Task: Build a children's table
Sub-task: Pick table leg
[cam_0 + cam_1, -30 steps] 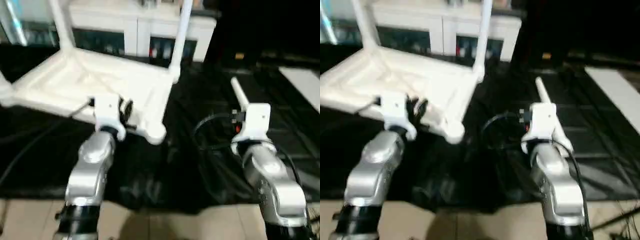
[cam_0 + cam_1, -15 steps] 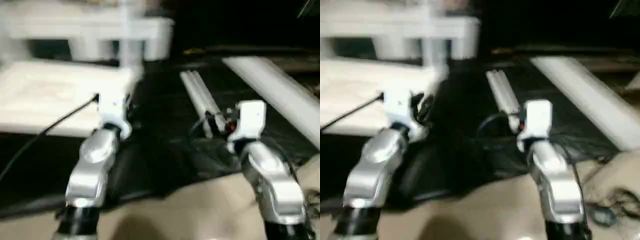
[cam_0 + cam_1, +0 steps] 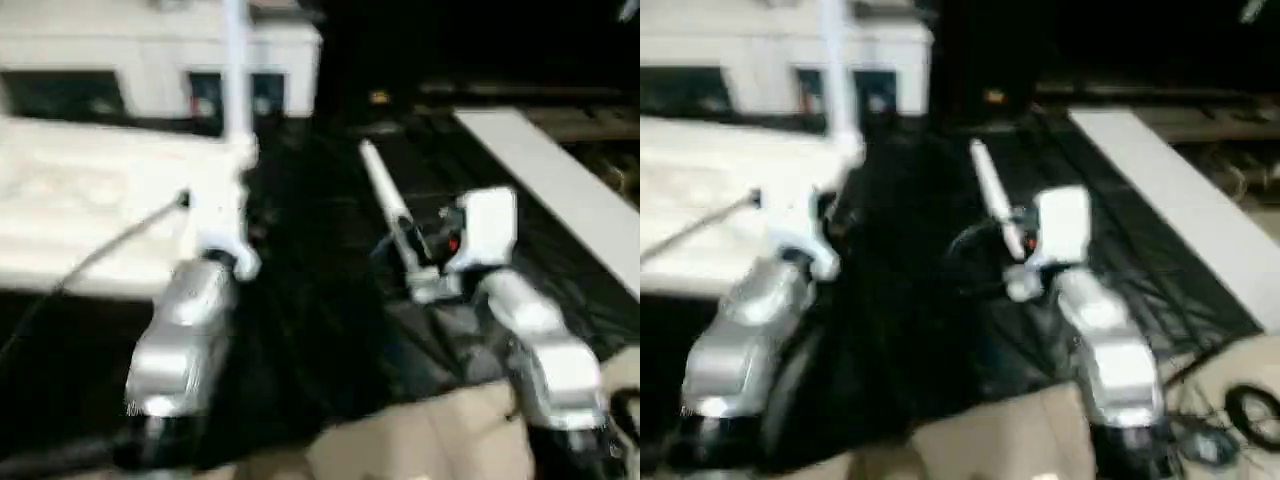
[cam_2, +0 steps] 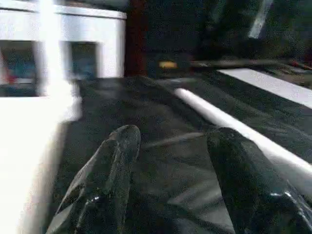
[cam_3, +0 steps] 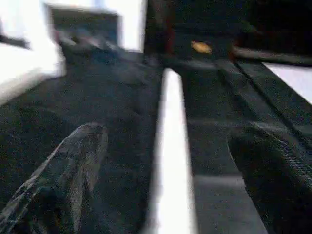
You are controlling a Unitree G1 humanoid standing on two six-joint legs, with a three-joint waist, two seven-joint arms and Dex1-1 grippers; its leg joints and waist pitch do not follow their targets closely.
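**Both end effectors open, loose leg lying between the right fingers**

I am looking down over both silver forearms at a black sheet (image 3: 330, 300) covering the floor.

Left end effector (image 4: 170, 141): I am holding it open, with a clear gap between the two black fingers (image 4: 114, 161). Nothing is sitting in that gap; through it I am seeing bare black sheet. It is hovering just beside the near right corner of the tabletop (image 3: 90, 200), and I cannot tell whether it is touching the edge.

Right end effector (image 5: 170, 146): I am holding it wide open, gripping nothing. The loose leg (image 5: 170, 161) is running straight up between the two fingers (image 5: 73, 165), apart from both of them.

The tabletop is lying upside down on the sheet, on my left. One fitted leg (image 3: 236, 70) is standing upright from its far right corner socket. The loose leg is lying flat on the sheet to the right of the tabletop, well apart from it, pointing away from me; in the left wrist view it is crossing behind the fingers.

A white cabinet (image 3: 150, 50) with dark glass doors is standing behind the tabletop. A long white board (image 3: 560, 190) is lying on the sheet at far right. Bare tan floor (image 3: 420, 445) is showing at the sheet's near edge.
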